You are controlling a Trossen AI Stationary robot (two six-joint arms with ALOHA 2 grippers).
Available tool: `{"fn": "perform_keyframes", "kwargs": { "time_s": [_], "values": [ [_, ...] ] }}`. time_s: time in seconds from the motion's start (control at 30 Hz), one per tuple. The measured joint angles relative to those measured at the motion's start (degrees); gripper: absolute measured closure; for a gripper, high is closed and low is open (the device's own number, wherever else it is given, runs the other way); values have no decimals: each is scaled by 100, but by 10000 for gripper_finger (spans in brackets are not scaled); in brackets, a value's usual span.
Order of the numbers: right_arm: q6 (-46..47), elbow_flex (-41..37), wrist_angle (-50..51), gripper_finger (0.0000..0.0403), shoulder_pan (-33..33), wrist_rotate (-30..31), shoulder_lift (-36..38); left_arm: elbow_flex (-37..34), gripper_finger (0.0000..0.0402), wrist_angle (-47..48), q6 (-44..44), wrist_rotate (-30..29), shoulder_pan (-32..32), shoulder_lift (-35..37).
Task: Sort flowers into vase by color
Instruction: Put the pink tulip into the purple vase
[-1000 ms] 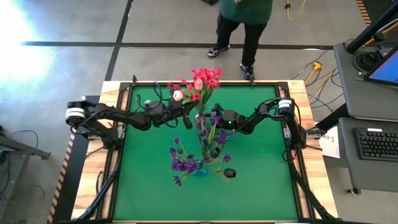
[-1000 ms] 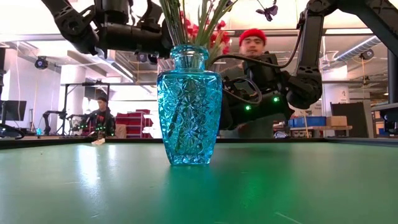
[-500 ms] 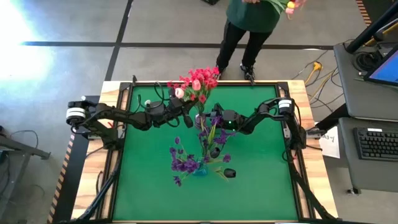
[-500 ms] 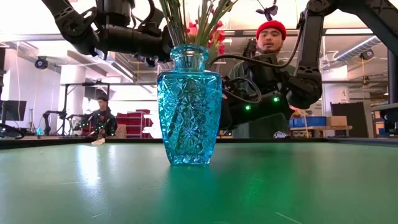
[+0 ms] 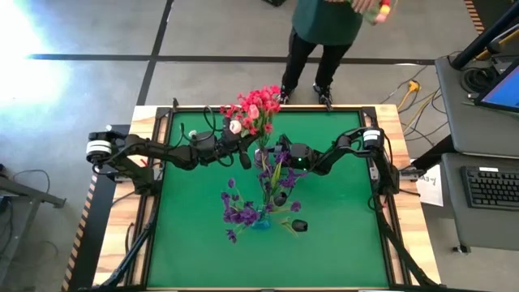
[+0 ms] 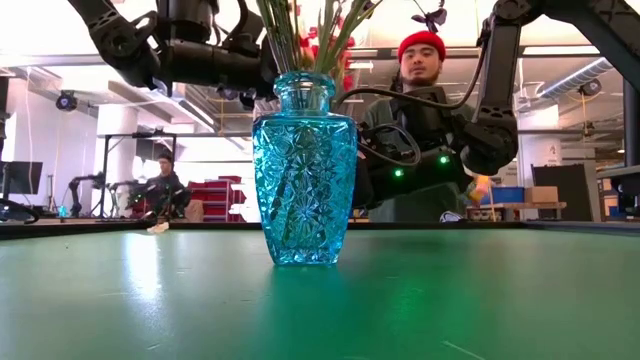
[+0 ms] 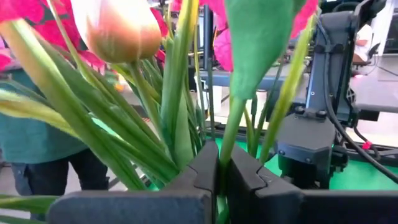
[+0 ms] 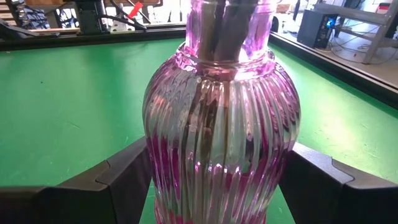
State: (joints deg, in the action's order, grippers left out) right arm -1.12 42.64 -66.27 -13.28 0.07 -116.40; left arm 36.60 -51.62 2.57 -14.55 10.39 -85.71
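Observation:
Red and pink flowers [image 5: 255,109] and a pale tulip bud [image 7: 121,28] stand on green stems in a pink ribbed glass vase [image 8: 221,124] at the table's far middle. My left gripper [image 7: 221,180] reaches in from the left, shut on one of these stems. My right gripper [image 8: 217,186] comes from the right with its fingers around the vase's belly. Purple flowers [image 5: 239,212] stand in a blue cut-glass vase [image 6: 305,170] nearer the front. My left gripper pinches one green stem [image 7: 227,146] between its two fingers, which lie level, coming from the table's left and across the stem. The stem rises upright above them, and its lower end is hidden behind the fingers. My right gripper holds the pink vase by the two sides of its ribbed belly [image 8: 283,155], one finger [image 8: 124,171] on each side. The fingers come level from the table's right. The vase stands upright with its base on the green mat.
A dark bloom on a stem from the blue vase hangs over the mat to the vase's right. A person [image 5: 324,32] stands just beyond the table's far edge. The mat's left and right parts lie bare, with a wooden rim [image 5: 146,122] around it.
The red and pink blooms have swung a little toward the table's left while their stems stay in the pink vase. Both grippers have kept their place and their hold. The person behind the table has shifted.

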Motion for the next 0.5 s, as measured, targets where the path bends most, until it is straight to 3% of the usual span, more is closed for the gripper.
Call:
{"fn": "perform_keyframes", "kwargs": {
  "time_s": [0.23, 0.5],
  "values": [
    [6, 1, 0, 115, 0, -4, 0, 0, 394, 38, -30, 0, -7, 93],
    [-2, 2, 2, 115, 2, -8, 0, 0, 333, 362, -33, 0, -12, 416]
  ]
}}
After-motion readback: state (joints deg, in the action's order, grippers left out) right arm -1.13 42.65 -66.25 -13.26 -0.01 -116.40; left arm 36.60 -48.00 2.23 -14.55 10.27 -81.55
